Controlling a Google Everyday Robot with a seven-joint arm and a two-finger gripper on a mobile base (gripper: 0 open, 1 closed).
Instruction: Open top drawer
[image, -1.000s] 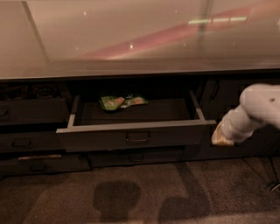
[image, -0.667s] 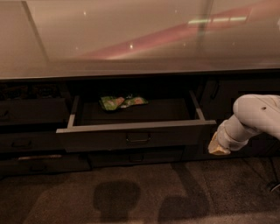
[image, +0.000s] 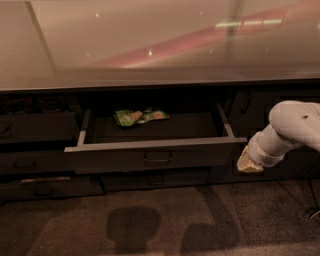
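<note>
The gripper (image: 249, 163) has dropped lower, just right of the one top drawer (image: 155, 157), still pulled out under the counter (image: 150, 50); its grip cannot be told. Two green packets lie inside.

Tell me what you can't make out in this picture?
Camera view:
- gripper, just right of the top drawer: largely masked by its own wrist.
- green packets inside: labels too small to read.
- arm: cut off by the right edge.
</note>
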